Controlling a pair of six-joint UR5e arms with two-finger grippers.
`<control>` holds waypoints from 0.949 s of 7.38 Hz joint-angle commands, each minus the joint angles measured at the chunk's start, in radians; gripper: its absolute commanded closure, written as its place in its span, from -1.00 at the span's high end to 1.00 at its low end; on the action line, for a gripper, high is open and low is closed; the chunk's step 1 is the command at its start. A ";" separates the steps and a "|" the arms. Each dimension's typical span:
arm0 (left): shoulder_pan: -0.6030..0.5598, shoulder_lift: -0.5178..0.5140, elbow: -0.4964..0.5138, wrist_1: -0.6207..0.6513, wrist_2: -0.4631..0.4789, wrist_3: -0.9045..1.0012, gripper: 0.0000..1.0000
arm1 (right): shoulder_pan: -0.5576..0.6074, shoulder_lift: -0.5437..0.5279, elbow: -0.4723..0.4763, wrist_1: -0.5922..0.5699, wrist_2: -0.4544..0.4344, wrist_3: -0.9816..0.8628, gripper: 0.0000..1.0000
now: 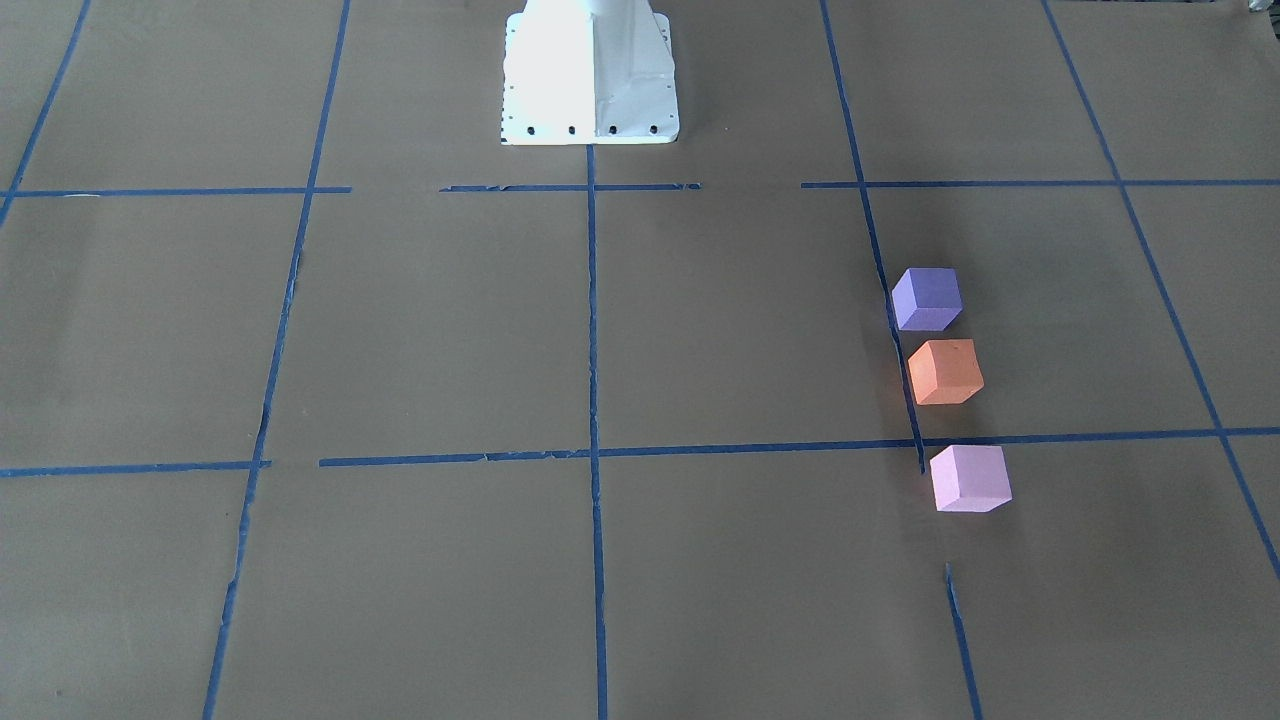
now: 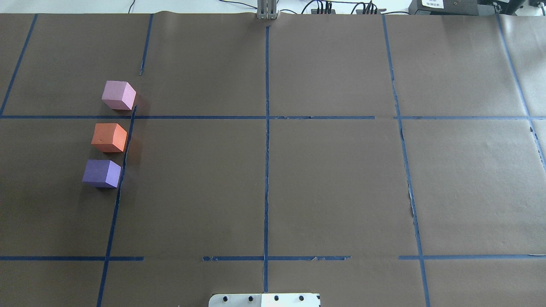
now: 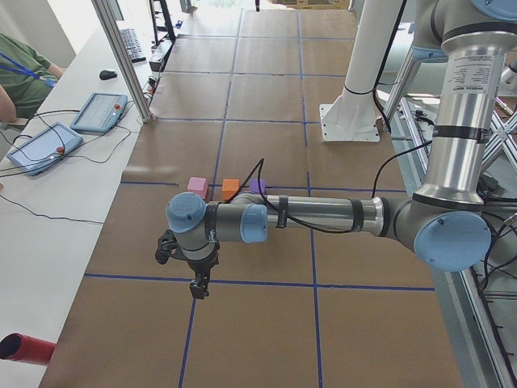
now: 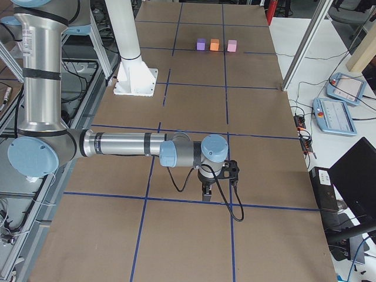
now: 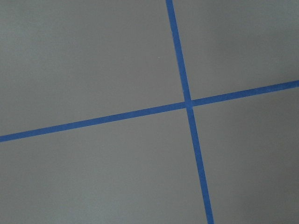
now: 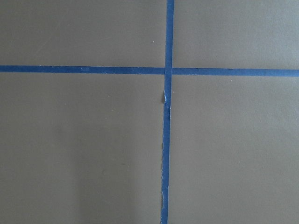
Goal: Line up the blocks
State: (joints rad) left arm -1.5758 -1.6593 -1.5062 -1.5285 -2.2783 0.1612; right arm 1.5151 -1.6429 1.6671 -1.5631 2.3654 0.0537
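Blocks, three, already in line: violet block (image 2: pixel 101 173), orange block (image 2: pixel 109 137), pink block (image 2: pixel 118 95), set apart along blue tape line (image 2: pixel 111 213), just beside it, orange midway. Left gripper (image 3: pixel 197 289) nearer that line; right gripper (image 4: pixel 206 195) well apart. Neither carries a block; finger spread cannot be told.

No lettering is legible anywhere; the white label (image 2: pixel 431 3) on the black box (image 2: pixel 463 7) is too small to read.

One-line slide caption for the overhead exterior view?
Purple block, orange block and pink block stand in a line, apart, beside a blue tape line.
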 commanded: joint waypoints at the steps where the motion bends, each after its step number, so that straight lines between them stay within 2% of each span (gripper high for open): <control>1: -0.003 0.003 0.001 0.005 -0.001 -0.009 1.00 | 0.000 0.000 0.000 0.000 0.000 0.000 1.00; 2: -0.004 0.004 0.001 0.013 -0.013 -0.009 1.00 | 0.000 0.000 0.000 0.000 0.000 0.000 1.00; 3: -0.004 0.004 0.001 0.043 -0.074 -0.011 1.00 | 0.000 0.000 0.000 0.000 0.000 0.000 1.00; 7: -0.004 0.004 0.000 0.042 -0.079 -0.009 1.00 | -0.001 0.000 0.000 0.000 0.000 0.000 1.00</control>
State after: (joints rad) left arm -1.5800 -1.6552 -1.5050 -1.4857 -2.3570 0.1506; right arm 1.5145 -1.6429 1.6674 -1.5631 2.3654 0.0537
